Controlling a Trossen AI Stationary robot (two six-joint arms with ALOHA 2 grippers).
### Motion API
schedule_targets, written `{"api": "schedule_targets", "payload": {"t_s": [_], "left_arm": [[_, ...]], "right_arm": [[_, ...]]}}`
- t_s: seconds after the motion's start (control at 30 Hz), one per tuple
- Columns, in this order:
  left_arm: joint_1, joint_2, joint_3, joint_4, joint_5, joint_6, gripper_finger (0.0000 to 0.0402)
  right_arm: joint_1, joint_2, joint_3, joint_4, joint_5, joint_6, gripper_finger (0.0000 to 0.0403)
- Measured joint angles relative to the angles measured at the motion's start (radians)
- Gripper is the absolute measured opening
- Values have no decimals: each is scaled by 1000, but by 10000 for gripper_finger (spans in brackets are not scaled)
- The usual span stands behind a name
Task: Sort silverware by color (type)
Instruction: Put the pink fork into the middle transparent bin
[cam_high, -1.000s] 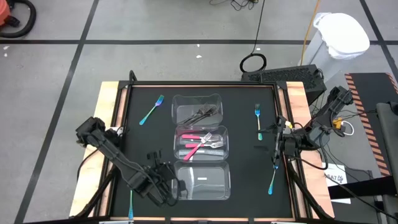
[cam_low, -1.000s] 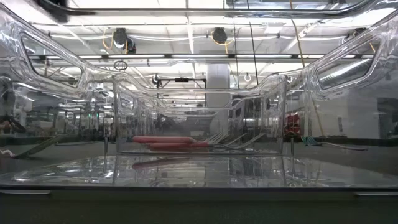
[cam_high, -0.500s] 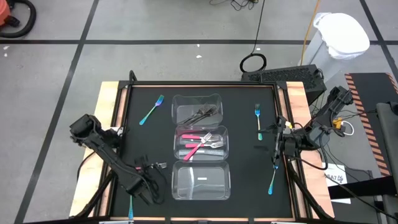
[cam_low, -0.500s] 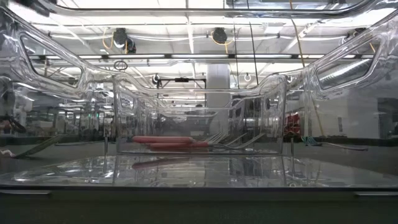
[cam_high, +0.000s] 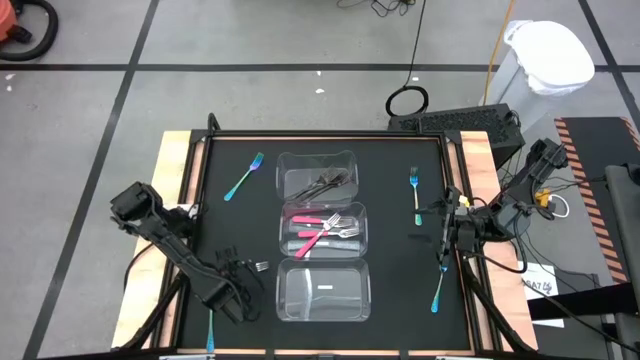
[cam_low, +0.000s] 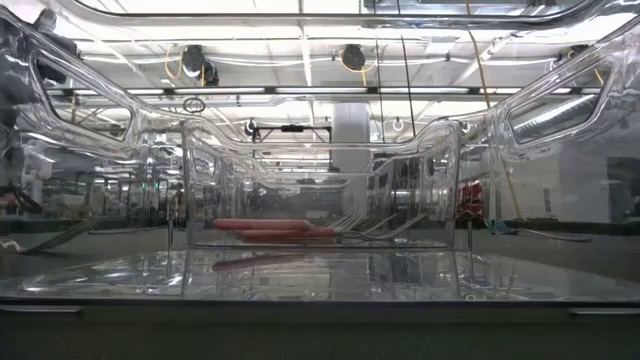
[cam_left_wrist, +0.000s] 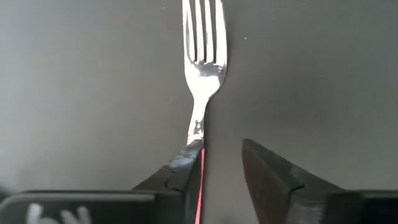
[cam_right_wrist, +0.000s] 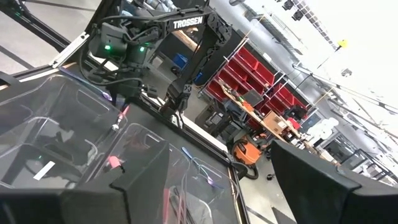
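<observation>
**Left gripper low beside the near bin, a fork between its fingers**

In the left wrist view only the silver tines and neck of a fork (cam_left_wrist: 204, 56) show. Its handle is hidden behind one dark finger (cam_left_wrist: 180, 171), apart from a thin pink edge. The other finger stands clear of it, so the fingers are parted, and I cannot tell whether the fork is gripped or simply lying on the black table (cam_high: 230, 225).

From above, the left gripper (cam_high: 243, 268) sits just left of the nearest clear bin (cam_high: 322, 290), tines poking out toward it. The middle bin (cam_high: 323, 232) holds pink forks (cam_high: 318, 232); the far bin (cam_high: 317, 178) holds dark grey forks (cam_high: 328, 182).

Blue forks lie loose: one far left (cam_high: 243, 176), two on the right (cam_high: 416, 192) (cam_high: 438, 288), one cut off at the near edge (cam_high: 210, 338).

The right gripper (cam_high: 443, 232) waits at the table's right edge, fingers spread wide and empty.
</observation>
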Motion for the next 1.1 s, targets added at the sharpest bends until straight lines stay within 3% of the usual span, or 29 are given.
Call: {"api": "schedule_targets", "payload": {"t_s": [0.17, 0.7, 0.83, 1.1], "left_arm": [[0, 0, -41, 35, 1, 6, 146], [8, -97, -244, 281, 47, 24, 147], [16, -100, -259, 319, 59, 24, 121], [16, -99, -264, 357, 66, 41, 16]], "right_arm": [[0, 0, 0, 0, 0, 0, 274], [0, 0, 0, 0, 0, -3, 274], [0, 0, 0, 0, 0, 1, 274], [0, 0, 0, 0, 0, 8, 274]]}}
